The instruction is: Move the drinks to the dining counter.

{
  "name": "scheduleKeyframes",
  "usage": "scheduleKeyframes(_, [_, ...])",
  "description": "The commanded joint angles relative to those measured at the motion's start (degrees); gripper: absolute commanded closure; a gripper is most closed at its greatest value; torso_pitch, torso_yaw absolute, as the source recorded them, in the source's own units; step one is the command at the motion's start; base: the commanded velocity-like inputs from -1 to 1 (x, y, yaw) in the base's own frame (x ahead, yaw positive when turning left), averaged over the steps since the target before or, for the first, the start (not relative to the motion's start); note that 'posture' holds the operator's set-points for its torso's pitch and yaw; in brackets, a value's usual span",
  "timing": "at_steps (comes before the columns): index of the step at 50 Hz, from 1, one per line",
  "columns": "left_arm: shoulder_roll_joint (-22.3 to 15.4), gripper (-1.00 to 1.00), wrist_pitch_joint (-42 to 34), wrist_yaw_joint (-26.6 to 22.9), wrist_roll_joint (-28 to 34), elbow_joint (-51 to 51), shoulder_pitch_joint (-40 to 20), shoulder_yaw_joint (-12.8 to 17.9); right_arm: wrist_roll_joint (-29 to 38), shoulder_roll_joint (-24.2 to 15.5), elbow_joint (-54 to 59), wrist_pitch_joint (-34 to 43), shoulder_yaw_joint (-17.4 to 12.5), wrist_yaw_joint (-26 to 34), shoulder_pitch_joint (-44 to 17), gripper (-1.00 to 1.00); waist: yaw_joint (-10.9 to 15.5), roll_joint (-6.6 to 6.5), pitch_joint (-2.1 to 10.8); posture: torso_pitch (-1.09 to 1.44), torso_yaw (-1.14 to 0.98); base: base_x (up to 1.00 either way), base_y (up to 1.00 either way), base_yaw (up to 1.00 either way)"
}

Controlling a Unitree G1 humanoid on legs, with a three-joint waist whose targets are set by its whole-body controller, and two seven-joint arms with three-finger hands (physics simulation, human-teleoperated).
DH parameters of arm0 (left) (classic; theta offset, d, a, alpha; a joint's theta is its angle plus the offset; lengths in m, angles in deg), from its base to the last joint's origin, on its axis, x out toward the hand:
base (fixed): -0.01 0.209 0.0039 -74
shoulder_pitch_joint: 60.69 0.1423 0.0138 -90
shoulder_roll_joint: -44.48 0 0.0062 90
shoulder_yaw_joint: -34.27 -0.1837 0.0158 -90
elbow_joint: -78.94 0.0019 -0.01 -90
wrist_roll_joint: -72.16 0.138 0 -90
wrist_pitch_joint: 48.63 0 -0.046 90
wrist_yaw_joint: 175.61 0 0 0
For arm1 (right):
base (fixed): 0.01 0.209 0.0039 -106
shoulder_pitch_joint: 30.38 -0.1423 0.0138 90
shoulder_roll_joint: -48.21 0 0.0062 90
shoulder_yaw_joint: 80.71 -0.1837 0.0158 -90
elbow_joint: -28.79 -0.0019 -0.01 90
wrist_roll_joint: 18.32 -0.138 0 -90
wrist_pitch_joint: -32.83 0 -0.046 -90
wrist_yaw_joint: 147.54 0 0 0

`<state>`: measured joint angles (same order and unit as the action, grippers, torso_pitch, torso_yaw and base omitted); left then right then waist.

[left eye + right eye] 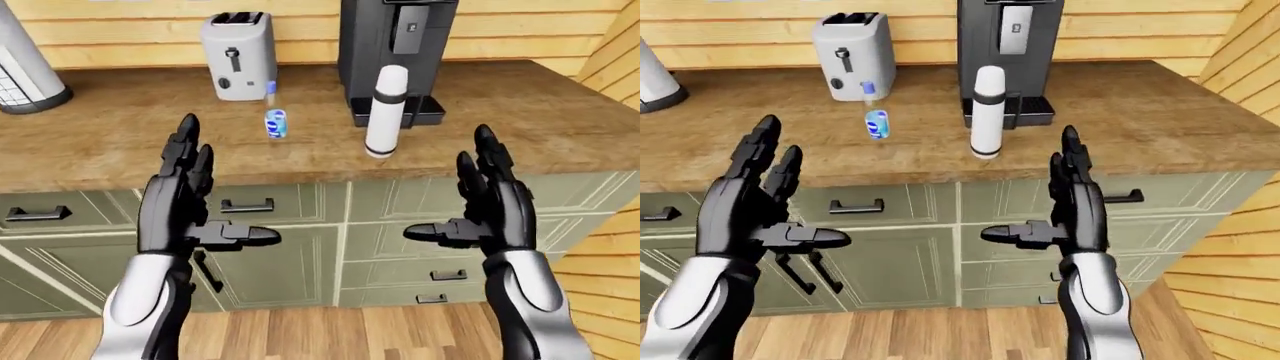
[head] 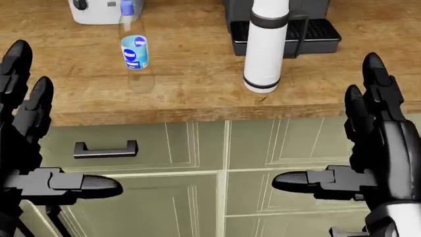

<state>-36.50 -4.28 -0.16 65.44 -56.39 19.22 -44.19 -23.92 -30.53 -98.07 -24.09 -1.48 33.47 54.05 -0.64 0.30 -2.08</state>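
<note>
A clear water bottle with a blue label and blue cap [image 1: 275, 120] stands on the wooden counter [image 1: 120, 142], just below the toaster. A tall white thermos with a grey band [image 1: 386, 111] stands to its right, by the coffee machine. My left hand [image 1: 195, 196] and right hand [image 1: 478, 196] are both open and empty, fingers up and thumbs pointing inward. They hover below the counter's near edge, over the cabinet doors, well short of both drinks. The bottle [image 2: 134, 57] and thermos [image 2: 266, 47] also show in the head view.
A grey toaster [image 1: 239, 56] and a black coffee machine [image 1: 395, 52] stand by the wooden wall. A grey-white appliance [image 1: 22, 71] stands at the left edge. Green cabinets with dark handles [image 1: 247, 204] are under the counter. A wooden wall [image 1: 610, 247] closes the right side.
</note>
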Motion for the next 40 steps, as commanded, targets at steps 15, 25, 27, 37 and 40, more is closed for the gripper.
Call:
scheduleKeyframes(15, [-0.5,-1.00,2.3,0.5,-0.3,-1.2,-0.9,0.1,-3.6,-1.3,-2.1,-1.5,-3.2,-1.7,-1.3,-1.00,1.5,-1.61,-0.16,0.00,0.00,0.23,0.00,0.00])
scheduleKeyframes(25, [-0.4,-1.00,1.8,0.6,-0.5,-2.1,-0.9,0.0,-4.2,-1.5,-3.1,-1.7,-2.4,-1.3,-0.5,-1.00,0.0,0.65,0.25,0.00,0.00,0.00,0.00,-0.31])
scheduleKeyframes(27, [-0.4,-1.00,1.5,0.6,-0.7,-2.3,-0.9,0.4,-3.5,-1.5,-2.3,-2.2,-2.2,-1.1,-0.5,-1.00,-0.4,-0.38,-0.31,0.00,0.00,0.00,0.00,0.00])
scheduleKeyframes(37, [-0.2,-1.00,1.9,0.9,-0.9,-2.2,-0.8,0.0,-4.0,-1.1,-2.5,-2.8,-3.1,-1.1,-0.3,-1.00,1.4,-0.17,0.33,0.00,0.00,0.12,0.00,0.00])
scheduleKeyframes(40, [-0.4,-1.00,1.2,1.0,-1.1,-2.6,-1.2,0.0,-4.8,-1.3,-2.6,-3.0,-3.8,-1.5,-0.5,-1.00,2.2,2.98,0.68,0.00,0.00,0.00,0.00,0.00])
